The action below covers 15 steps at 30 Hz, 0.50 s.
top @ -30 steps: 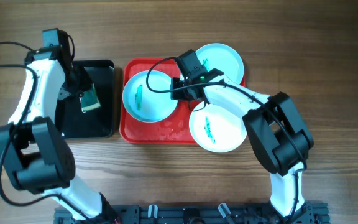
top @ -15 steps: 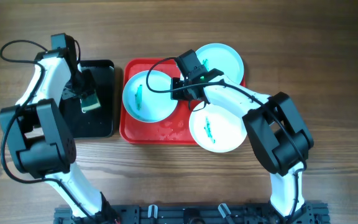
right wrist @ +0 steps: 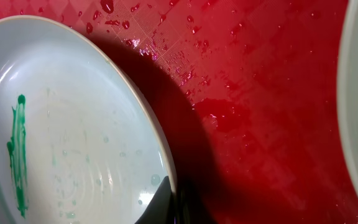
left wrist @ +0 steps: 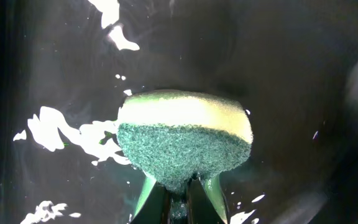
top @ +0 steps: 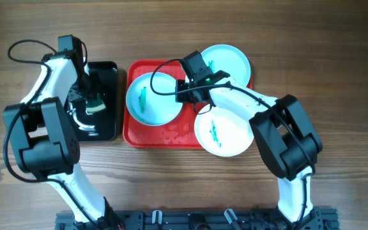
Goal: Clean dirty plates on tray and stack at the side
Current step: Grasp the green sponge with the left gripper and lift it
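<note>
Three pale-blue plates with teal smears lie on the red tray (top: 171, 134): a left plate (top: 151, 98), a back right plate (top: 227, 62) and a front right plate (top: 225, 133). My right gripper (top: 183, 89) is shut on the left plate's right rim, also seen in the right wrist view (right wrist: 169, 193), where the plate (right wrist: 67, 137) shows its smear. My left gripper (top: 89, 102) is shut on a yellow and green sponge (left wrist: 182, 137) over the wet black tray (top: 104, 124).
The black tray's floor (left wrist: 291, 74) holds water that glints white. The red tray's floor (right wrist: 260, 93) is wet with drops. Wooden table (top: 337, 76) lies all round. Both arms' cables loop above the trays.
My left gripper has moved with the sponge toward the middle of the black tray, and water now glints there. The right arm and the plates have not moved.
</note>
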{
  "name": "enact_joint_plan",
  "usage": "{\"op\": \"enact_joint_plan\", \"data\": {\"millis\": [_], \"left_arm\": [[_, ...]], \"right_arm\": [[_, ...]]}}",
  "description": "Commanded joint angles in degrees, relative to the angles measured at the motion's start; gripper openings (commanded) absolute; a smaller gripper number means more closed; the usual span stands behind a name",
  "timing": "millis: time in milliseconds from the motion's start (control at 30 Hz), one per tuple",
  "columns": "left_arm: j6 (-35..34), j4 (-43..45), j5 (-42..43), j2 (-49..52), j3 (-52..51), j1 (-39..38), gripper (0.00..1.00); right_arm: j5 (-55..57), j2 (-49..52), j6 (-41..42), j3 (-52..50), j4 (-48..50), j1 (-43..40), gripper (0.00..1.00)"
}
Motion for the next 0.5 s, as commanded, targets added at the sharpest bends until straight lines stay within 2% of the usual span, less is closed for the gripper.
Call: {"op": "enact_joint_plan", "data": {"millis": [0,133,267,467], "left_arm": [[-1.2,-3.87,1.42,-0.26,1.68,-0.15,0.04],[-1.16,-11.28,1.4,-5.38,7.56,-0.15,0.04],[-0.55,-13.55,2.27,-11.26,9.03,-0.15,0.04],[2.25,-15.43,12.15,-13.14,8.98,-1.07,0.04]], "right_arm": [[0.96,2.29,0.87,0.7,0.02,0.04,0.04],[0.37,2.29,0.81,0.7,0.0,0.04,0.04],[-0.9,2.23,-0.7,0.7,0.24,0.02,0.04],[-5.01,2.19,-2.25,0.72,-0.66,-0.63,0.04]]}}
